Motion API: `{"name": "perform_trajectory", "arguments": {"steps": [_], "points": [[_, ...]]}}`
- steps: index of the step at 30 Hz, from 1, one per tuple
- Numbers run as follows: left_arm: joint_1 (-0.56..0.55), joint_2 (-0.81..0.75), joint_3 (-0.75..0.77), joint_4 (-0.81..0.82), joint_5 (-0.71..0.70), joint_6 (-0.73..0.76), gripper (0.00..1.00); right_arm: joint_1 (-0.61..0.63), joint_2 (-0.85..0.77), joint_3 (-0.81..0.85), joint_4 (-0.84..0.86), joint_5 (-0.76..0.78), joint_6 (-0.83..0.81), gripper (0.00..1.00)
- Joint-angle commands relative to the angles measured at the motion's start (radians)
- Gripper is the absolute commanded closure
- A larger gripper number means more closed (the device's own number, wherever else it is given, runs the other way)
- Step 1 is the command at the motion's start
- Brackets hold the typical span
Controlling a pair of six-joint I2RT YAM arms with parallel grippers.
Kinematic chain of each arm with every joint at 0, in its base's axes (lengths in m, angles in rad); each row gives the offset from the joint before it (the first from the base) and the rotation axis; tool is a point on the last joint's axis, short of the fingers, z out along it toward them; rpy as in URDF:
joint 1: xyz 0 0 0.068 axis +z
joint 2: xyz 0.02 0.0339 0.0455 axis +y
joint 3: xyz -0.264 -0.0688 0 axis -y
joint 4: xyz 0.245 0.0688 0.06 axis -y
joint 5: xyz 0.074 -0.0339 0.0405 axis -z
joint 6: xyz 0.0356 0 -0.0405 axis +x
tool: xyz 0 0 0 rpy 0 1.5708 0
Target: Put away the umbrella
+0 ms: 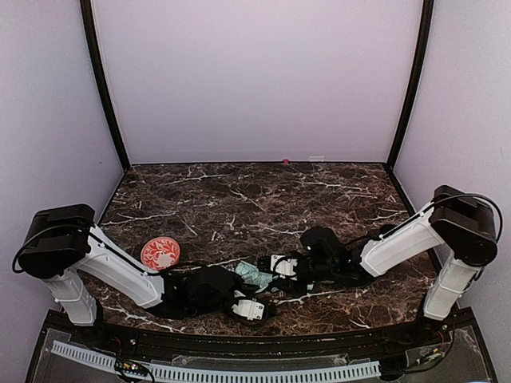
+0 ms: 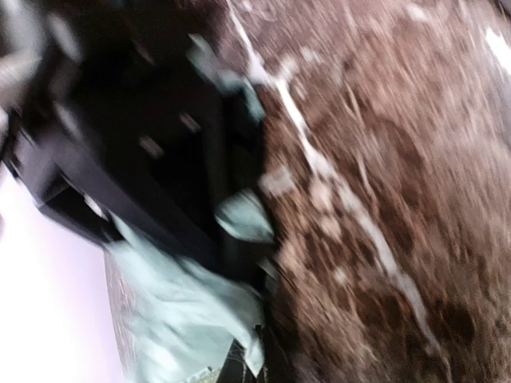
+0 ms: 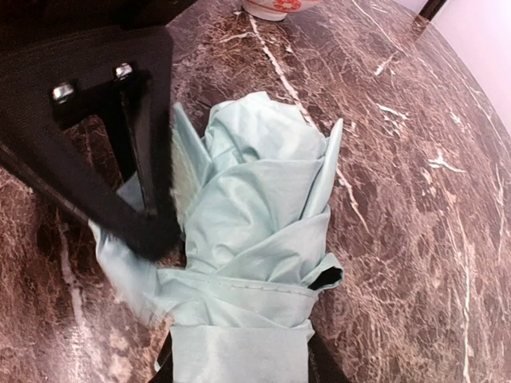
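Mint umbrella (image 1: 254, 276), long axis left–right on table (image 1: 319, 199) — right fingers (image 3: 321, 363) clamped around its middle, left fingers (image 2: 144, 183) together.

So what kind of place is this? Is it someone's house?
Probably not a house, more likely a robot test booth. Plain lilac walls box in one marble-patterned table. A left arm and a right arm are bolted at its near edge, and a slotted cable strip runs in front.

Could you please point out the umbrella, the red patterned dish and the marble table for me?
umbrella (image 3: 255, 239), right wrist view, on its bunched mint fabric.
red patterned dish (image 1: 160, 253), top external view, on its centre.
marble table (image 1: 255, 191), top external view, on a bare patch.
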Motion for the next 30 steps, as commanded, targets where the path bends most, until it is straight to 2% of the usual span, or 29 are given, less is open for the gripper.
{"name": "perform_trajectory", "arguments": {"steps": [1, 2, 5, 8, 13, 18, 21, 23, 26, 27, 30], "points": [[0.008, -0.035, -0.075, -0.012, -0.098, -0.004, 1.0, -0.006, -0.08, -0.015, -0.008, 0.092, 0.006, 0.97], [0.006, -0.049, -0.083, 0.017, -0.113, 0.002, 1.0, -0.006, -0.095, -0.015, -0.014, 0.111, -0.001, 1.0], [0.005, -0.109, -0.095, 0.068, -0.14, 0.009, 0.97, -0.007, -0.133, -0.017, -0.027, 0.165, -0.015, 1.0], [0.005, -0.182, -0.114, 0.075, -0.105, -0.01, 0.81, -0.007, -0.174, -0.018, -0.041, 0.193, -0.046, 1.0], [0.005, -0.348, -0.158, 0.018, -0.034, -0.123, 0.7, -0.007, -0.256, -0.03, -0.047, 0.295, -0.115, 1.0], [0.005, -0.486, -0.219, 0.001, 0.018, -0.212, 0.51, -0.007, -0.348, -0.037, -0.015, 0.438, -0.217, 1.0], [0.041, -0.533, -0.22, 0.01, 0.039, -0.317, 0.48, -0.005, -0.405, -0.032, -0.008, 0.464, -0.276, 1.0], [0.102, -0.548, -0.2, 0.007, 0.106, -0.484, 0.52, -0.002, -0.438, -0.028, -0.005, 0.467, -0.313, 1.0], [0.212, -0.566, -0.167, 0.006, 0.308, -0.678, 0.53, 0.001, -0.48, -0.016, -0.014, 0.461, -0.373, 1.0], [0.225, -0.569, -0.164, 0.027, 0.362, -0.694, 0.5, 0.002, -0.492, -0.006, -0.029, 0.447, -0.39, 1.0], [0.242, -0.572, -0.133, 0.021, 0.55, -0.69, 0.33, 0.003, -0.516, 0.032, -0.092, 0.408, -0.415, 1.0]]}}
